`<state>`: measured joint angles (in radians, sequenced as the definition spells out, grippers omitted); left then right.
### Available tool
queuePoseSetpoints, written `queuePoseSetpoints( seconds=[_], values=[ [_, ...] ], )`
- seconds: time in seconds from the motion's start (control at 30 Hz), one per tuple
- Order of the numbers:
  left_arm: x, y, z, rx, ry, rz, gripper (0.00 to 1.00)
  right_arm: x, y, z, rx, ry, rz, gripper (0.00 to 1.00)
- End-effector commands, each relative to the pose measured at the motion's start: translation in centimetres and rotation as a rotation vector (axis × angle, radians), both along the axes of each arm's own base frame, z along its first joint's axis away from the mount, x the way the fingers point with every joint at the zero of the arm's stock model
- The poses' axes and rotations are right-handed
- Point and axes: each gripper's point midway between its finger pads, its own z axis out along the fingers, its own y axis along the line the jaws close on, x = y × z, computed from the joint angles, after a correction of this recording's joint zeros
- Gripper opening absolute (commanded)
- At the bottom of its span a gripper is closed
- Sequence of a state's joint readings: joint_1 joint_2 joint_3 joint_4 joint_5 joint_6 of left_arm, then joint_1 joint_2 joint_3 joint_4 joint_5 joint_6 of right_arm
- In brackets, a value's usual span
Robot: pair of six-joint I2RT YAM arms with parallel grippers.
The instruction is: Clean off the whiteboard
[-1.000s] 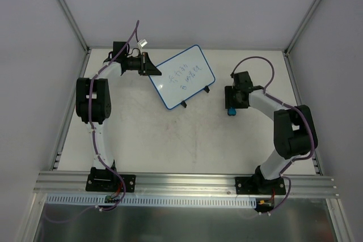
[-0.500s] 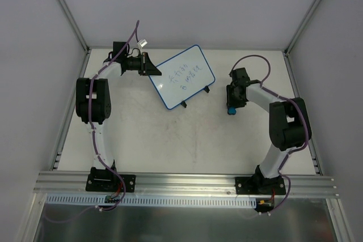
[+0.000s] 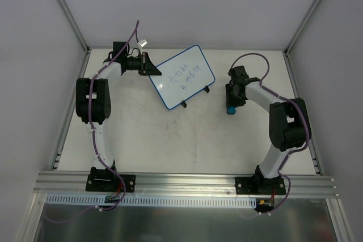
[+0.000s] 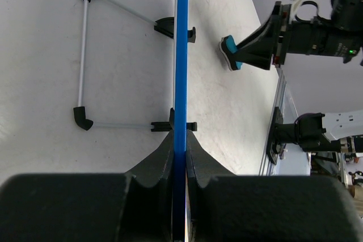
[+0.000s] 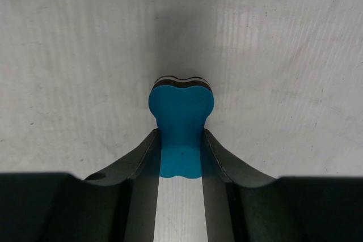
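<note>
Pinching the board [image 3: 182,76] by its rim near the far edge with the left gripper [image 4: 180,140], clamping the eraser [image 5: 181,103] in the right gripper [image 5: 180,140] — risking, likely, the board pivoting under wiping pressure.

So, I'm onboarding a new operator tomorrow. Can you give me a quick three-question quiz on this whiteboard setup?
1. True or false: the left pincer is shut on the edge of the whiteboard.
2. What does the right pincer hold? A) a marker B) the blue eraser C) nothing
3. Short answer: is the eraser touching the whiteboard?
Key: 1 true. 2 B. 3 No, they are apart; in the top view the eraser sits to the board's right.
</note>
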<state>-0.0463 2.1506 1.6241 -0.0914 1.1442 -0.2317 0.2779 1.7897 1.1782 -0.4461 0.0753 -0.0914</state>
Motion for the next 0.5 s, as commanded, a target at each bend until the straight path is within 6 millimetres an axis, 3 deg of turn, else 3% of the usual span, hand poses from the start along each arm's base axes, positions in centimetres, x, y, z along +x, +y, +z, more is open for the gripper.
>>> queuePoseSetpoints(
  seconds=[0.0, 0.03, 0.1, 0.13, 0.2, 0.33, 0.47],
  values=[
    [0.0, -0.1, 0.5, 0.027, -0.071, -0.008, 0.00, 0.9, 2.0, 6.3, 0.025, -0.156, 0.051, 0.04],
    [0.0, -0.2, 0.4, 0.029, -0.070, -0.009, 0.00, 1.1, 3.5, 8.3, 0.056, -0.204, 0.089, 0.00],
    [0.0, -0.3, 0.4, 0.029, -0.073, -0.011, 0.00, 1.3, 5.1, 10.1, 0.094, -0.245, 0.118, 0.00],
    [0.0, -0.4, 0.3, 0.031, -0.071, -0.012, 0.00, 1.6, 6.8, 11.8, 0.134, -0.280, 0.156, 0.00],
    [-0.2, -0.6, 0.4, 0.034, -0.074, -0.013, 0.00, 1.9, 8.4, 13.1, 0.166, -0.308, 0.188, 0.00],
    [-0.3, -0.5, 0.6, 0.042, -0.080, -0.008, 0.00, 3.1, 13.4, 15.5, 0.269, -0.402, 0.294, 0.00],
    [-0.5, -0.5, 0.7, 0.042, -0.083, -0.009, 0.00, 4.0, 17.1, 16.2, 0.272, -0.469, 0.386, 0.00]
  ],
)
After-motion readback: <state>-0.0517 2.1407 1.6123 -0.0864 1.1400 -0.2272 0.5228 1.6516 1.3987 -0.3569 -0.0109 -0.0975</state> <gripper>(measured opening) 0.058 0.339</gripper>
